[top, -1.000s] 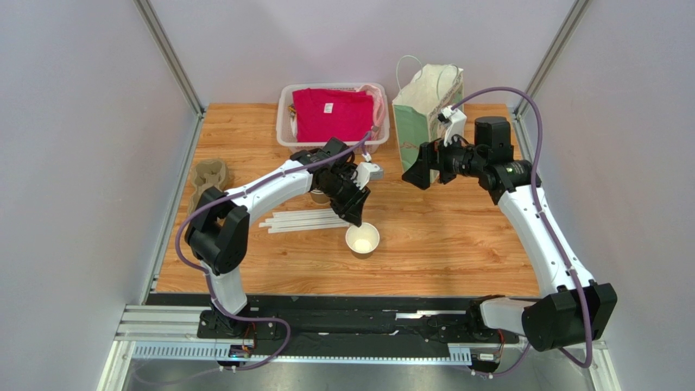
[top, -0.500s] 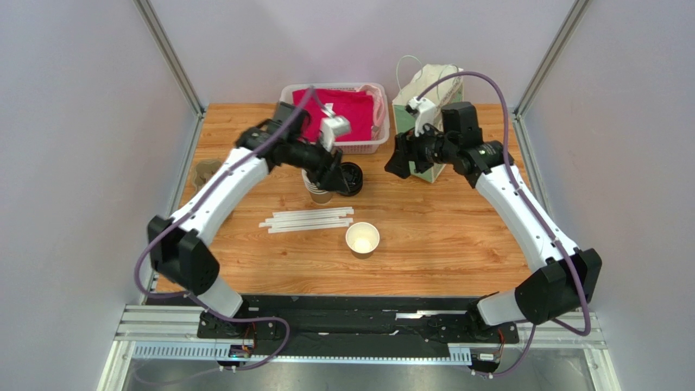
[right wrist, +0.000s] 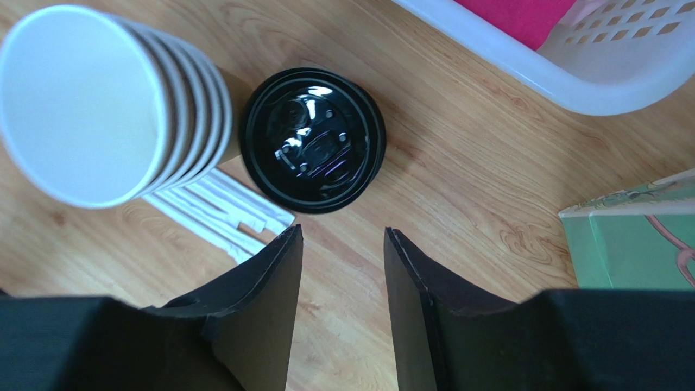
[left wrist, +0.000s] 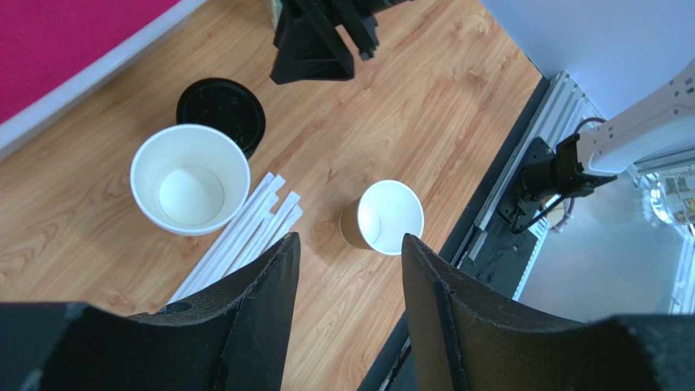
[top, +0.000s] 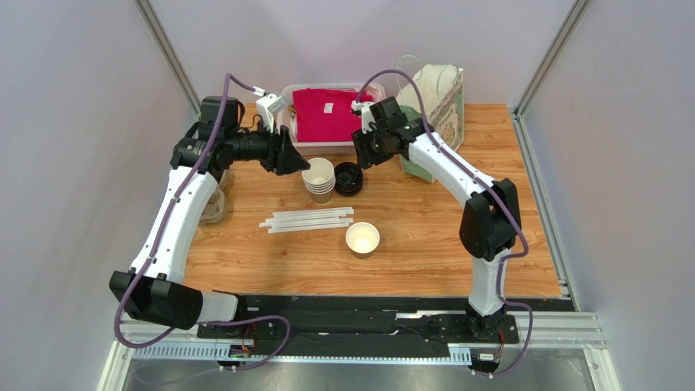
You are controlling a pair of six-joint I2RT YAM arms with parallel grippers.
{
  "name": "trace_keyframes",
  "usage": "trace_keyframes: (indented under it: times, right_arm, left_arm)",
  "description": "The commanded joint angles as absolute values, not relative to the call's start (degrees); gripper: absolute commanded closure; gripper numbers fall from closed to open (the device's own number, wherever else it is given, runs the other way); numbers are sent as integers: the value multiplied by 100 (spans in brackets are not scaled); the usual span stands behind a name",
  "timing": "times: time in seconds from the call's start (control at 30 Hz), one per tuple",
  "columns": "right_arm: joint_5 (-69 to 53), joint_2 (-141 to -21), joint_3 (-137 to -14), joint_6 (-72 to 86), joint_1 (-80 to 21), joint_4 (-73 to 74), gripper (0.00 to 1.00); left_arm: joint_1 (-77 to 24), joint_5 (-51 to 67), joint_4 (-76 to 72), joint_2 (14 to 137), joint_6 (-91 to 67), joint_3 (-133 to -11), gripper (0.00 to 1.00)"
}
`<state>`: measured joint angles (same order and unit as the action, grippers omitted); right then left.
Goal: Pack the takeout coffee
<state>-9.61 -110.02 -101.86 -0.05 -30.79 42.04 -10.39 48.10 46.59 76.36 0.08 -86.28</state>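
The takeout coffee cup point(top: 362, 239) stands upright near the table's middle, tan outside and white inside, its mouth uncovered. In the left wrist view this cup point(left wrist: 383, 218) lies just beyond my fingertips. My left gripper point(top: 295, 161) hovers left of the stack of nested cups point(top: 318, 175), open and empty; its jaws point(left wrist: 349, 238) frame bare wood. My right gripper point(top: 360, 159) hangs above the pile of black lids point(top: 349, 177), open with nothing between its fingers. From the right wrist the lids point(right wrist: 312, 138) sit just ahead of my right gripper point(right wrist: 343, 230).
White straws point(top: 308, 220) lie between the stack and the single cup. A white basket point(top: 287, 122) with red cloth sits at the back, with a green paper bag point(top: 432, 102) to its right. A brown cup carrier point(top: 214, 195) rests at the left edge.
My left arm pulled back from the single cup to the stack's left side and its jaws opened. My right arm swung left from the bag to over the lids, its jaws narrowing.
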Motion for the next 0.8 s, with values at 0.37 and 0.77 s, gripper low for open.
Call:
trace_keyframes:
  times: [0.37,0.77]
  right_arm:
    - [-791,-12102,-11065,290,-3085,4342,55]
    - [-730,-12445,-11311,246,-3129,4359,60]
  left_arm:
    - [-976,4948,4386,7594,-167,-8569,43]
    - [-967,5001,4316,7646,-220,-8561,43]
